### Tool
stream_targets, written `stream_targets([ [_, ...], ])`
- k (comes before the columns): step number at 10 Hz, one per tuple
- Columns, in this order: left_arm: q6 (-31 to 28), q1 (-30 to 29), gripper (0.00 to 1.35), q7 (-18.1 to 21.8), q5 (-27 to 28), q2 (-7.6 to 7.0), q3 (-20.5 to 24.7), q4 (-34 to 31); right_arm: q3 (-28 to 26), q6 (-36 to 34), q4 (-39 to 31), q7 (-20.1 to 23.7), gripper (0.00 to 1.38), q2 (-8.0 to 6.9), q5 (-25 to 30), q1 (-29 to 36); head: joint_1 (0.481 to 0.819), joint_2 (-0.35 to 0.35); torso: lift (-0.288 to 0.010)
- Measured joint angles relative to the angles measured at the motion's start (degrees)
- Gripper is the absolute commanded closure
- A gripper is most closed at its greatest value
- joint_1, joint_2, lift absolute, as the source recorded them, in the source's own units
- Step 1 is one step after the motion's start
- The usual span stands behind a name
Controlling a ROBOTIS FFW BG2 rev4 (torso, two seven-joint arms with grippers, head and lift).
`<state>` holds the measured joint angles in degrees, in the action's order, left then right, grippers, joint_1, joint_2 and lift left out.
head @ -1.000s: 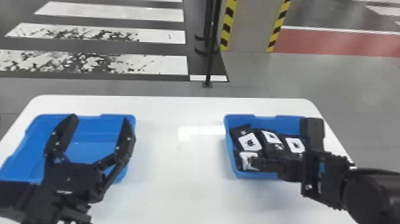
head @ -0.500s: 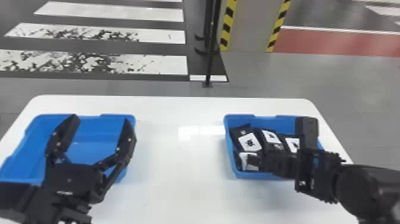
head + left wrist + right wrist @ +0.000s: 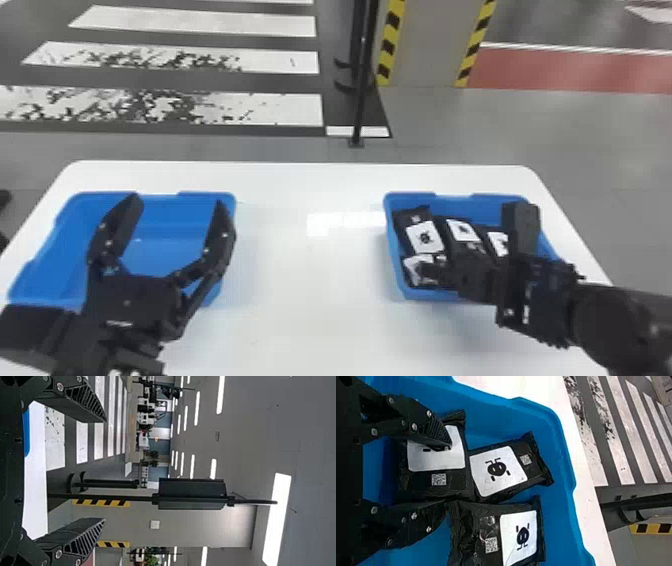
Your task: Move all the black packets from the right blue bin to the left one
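While left pincer (image 3: 176, 201) gapes and right pincer (image 3: 472, 240) closes, black packets (image 3: 474, 514) bear bug-figured labels (image 3: 514, 477) and square codes (image 3: 439, 479).

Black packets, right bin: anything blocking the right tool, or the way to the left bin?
Nothing visible between right tool and the black packet at its fingers. En route: the right bin's left wall, the left bin's right wall, and apparently the left tool, open over that bin.
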<state>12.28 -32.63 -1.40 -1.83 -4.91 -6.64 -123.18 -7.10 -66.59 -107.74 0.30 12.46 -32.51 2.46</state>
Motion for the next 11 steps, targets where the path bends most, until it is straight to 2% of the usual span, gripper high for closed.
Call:
stream_targets([
  [2, 0.4, -0.1, 0.15, 0.0, 0.0, 0.07, 0.1, 0.2, 0.1, 4.5, -0.9, -0.1, 1.17, -0.41, -1.6, 1.5, 0.695, -0.065, -0.140],
  [6, 0.9, -0.1, 0.15, 0.0, -0.1, 0.17, 0.2, 0.4, -0.7, 11.7, -7.0, 0.0, 1.18, -0.61, -8.0, 6.2, 0.695, -0.036, -0.140],
  [9, 1.3, -0.3, 0.15, 0.0, -0.1, 0.25, 0.3, 0.6, -2.7, 12.9, -11.9, -0.2, 1.18, -0.60, -9.8, 9.4, 0.695, -0.040, -0.140],
  [11, 1.4, -0.3, 0.15, 0.0, -0.1, 0.27, 0.4, 0.6, -4.4, 11.9, -20.1, -0.7, 1.18, -0.60, -10.8, 13.6, 0.695, -0.040, -0.140],
])
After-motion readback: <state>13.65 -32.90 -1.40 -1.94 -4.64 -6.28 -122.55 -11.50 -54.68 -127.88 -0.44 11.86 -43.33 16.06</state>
